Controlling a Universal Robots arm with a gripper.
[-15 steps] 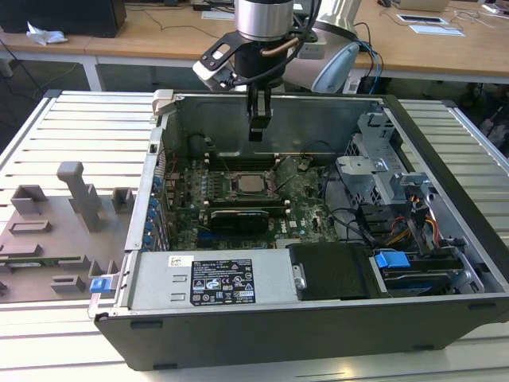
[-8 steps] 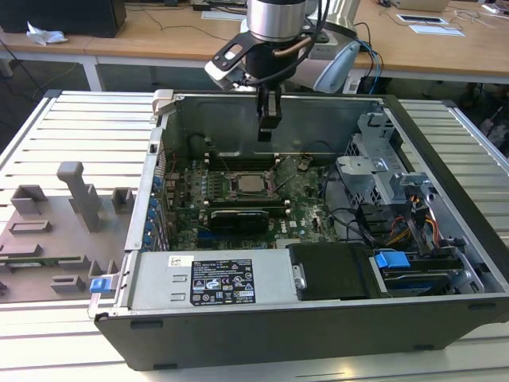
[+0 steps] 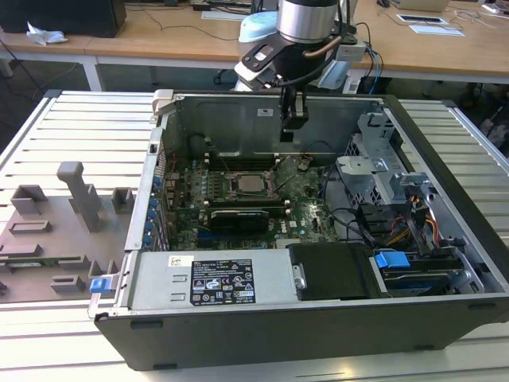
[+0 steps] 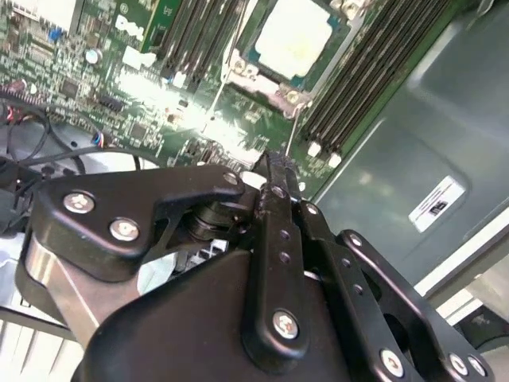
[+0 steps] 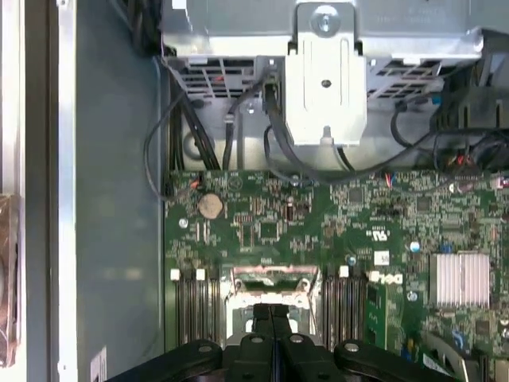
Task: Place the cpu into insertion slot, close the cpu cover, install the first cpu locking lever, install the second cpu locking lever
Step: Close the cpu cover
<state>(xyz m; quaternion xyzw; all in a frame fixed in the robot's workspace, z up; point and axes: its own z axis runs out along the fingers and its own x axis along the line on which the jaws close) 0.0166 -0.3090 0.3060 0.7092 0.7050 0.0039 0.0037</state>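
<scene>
Over the far edge of the green motherboard (image 3: 310, 211), inside the open dark-grey metal computer case (image 3: 318, 326), the black two-fingered gripper (image 3: 293, 119) hangs pressed together, holding nothing. Below it, the flat silver-grey square cpu (image 3: 253, 185) lies in the silver-rimmed square insertion slot (image 3: 233, 189), near that edge's middle.

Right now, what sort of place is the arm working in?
Most likely a robotics lab or test workshop: an open desktop computer case lies on a slatted metal table, a grey fixture tray with part holders sits beside it, and wooden desks with cables stand behind.
</scene>
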